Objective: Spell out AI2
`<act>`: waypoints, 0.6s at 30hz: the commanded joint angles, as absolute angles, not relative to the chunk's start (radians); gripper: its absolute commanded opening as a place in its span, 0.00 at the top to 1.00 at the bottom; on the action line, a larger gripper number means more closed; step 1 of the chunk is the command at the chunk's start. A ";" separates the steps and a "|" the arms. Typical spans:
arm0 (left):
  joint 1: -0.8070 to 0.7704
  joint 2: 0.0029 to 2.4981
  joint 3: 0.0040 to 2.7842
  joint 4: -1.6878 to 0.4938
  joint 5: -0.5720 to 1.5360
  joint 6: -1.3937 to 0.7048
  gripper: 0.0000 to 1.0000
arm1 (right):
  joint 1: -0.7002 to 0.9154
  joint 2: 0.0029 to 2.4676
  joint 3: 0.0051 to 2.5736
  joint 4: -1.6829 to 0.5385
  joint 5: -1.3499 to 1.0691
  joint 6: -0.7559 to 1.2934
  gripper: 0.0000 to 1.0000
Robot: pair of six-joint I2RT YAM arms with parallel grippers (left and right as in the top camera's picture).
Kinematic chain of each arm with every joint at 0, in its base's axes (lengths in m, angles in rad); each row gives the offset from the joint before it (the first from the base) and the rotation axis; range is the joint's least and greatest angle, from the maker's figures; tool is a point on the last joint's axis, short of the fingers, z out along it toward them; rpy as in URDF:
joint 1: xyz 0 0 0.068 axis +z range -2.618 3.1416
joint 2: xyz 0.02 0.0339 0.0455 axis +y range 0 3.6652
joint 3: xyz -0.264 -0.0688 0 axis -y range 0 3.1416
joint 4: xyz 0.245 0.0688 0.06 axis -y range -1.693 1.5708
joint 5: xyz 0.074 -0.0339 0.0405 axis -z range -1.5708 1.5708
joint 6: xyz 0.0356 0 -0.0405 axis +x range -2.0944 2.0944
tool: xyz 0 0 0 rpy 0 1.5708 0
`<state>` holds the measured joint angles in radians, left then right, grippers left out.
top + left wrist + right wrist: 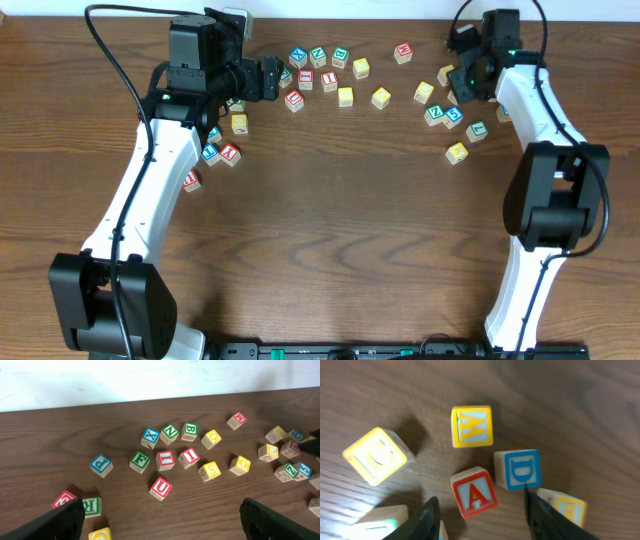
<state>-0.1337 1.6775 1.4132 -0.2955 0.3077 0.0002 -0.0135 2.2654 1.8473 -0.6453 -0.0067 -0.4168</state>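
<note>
A red A block [474, 492] lies on the wooden table, seen in the right wrist view. My right gripper [480, 512] is open just above it, one finger on each side, not touching it. In the overhead view the right gripper [466, 78] is at the back right, over a cluster of blocks. Two red I blocks [188, 456] [165, 460] lie side by side in the left wrist view; both also show in the overhead view [329, 82]. My left gripper [160, 510] [270, 78] is open and empty, near the red U block [161, 488]. I cannot make out a 2 block.
A yellow W block [471, 426], a blue D block [518, 468] and a yellow block [377, 455] crowd the A block. Several more blocks are scattered along the table's back [361, 67]. A few lie by the left arm [230, 153]. A yellow block [456, 152] sits apart.
</note>
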 commanded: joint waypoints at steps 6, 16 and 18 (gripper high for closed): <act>-0.135 1.663 1.444 -0.299 0.295 0.003 0.02 | -0.006 2.297 1.853 -0.640 -0.017 -0.413 0.50; -0.135 1.663 1.444 -0.299 0.295 0.003 0.02 | -0.005 2.297 1.851 -0.627 -0.019 -0.413 0.50; -0.135 1.663 1.444 -0.298 0.295 0.003 0.02 | -0.005 2.297 1.851 -0.627 -0.022 -0.413 0.50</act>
<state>-0.1337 1.6775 1.4132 -0.2955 0.3077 0.0002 -0.0135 2.3005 1.8473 -0.6281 -0.0086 -0.4168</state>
